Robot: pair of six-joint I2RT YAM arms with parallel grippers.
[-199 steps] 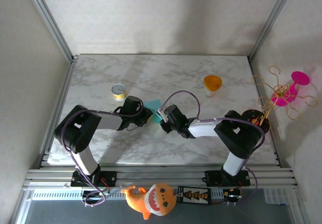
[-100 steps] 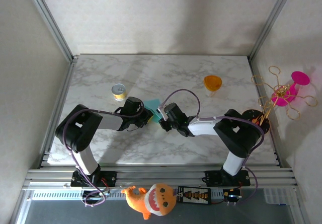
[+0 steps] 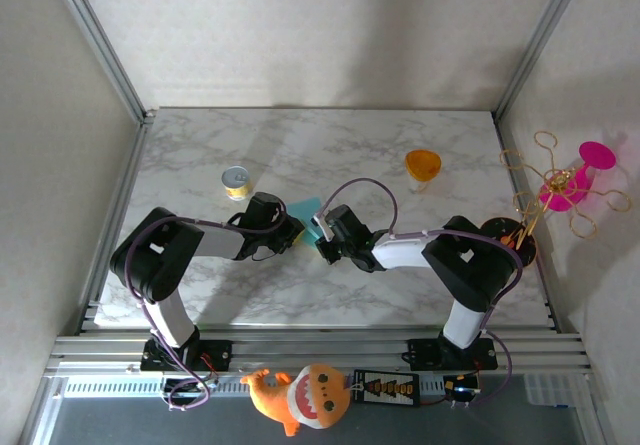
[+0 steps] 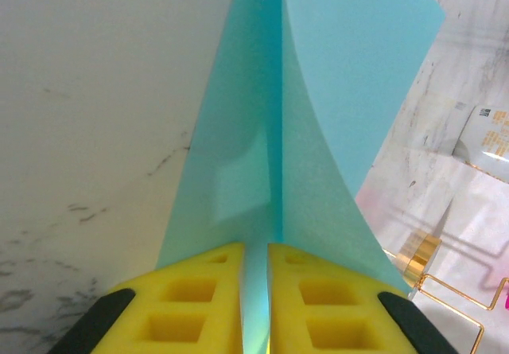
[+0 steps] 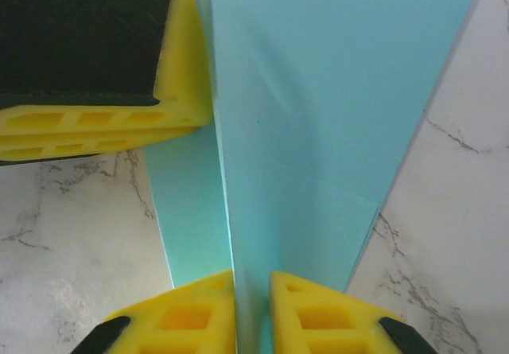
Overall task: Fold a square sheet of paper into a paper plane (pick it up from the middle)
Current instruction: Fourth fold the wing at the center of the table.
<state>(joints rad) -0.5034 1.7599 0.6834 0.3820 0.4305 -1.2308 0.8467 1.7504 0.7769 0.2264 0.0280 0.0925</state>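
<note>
Left claw (image 4: 255,252) is pinched nearly together on a thin teal-blue sheet of paper (image 4: 326,83) folded along a centre crease. We see the crease run straight away from its yellow pads with one flap to each side; the right flap has a long slanting edge and a sharp far corner. Our right claw (image 5: 251,281) is around the same sheet from the opposite side, pads still slightly apart at the fold. In its wrist view the paper's right edge slants cleanly across the marble, and a yellow finger (image 5: 103,91) of the left claw sits against the paper's left edge.

From above, the two claws meet tip to tip near the middle of the white marble counter (image 3: 330,140), the paper poking out toward the far side. A small yellow can with a silver lid (image 3: 237,181) stands near the left arm; an orange cup (image 3: 422,164) stands well apart to the far right. Between can and cup the counter lies bare up to its back edge, and a bare strip runs along the near edge. A pink and gold wire ornament (image 3: 565,180) sits past the right edge.
</note>
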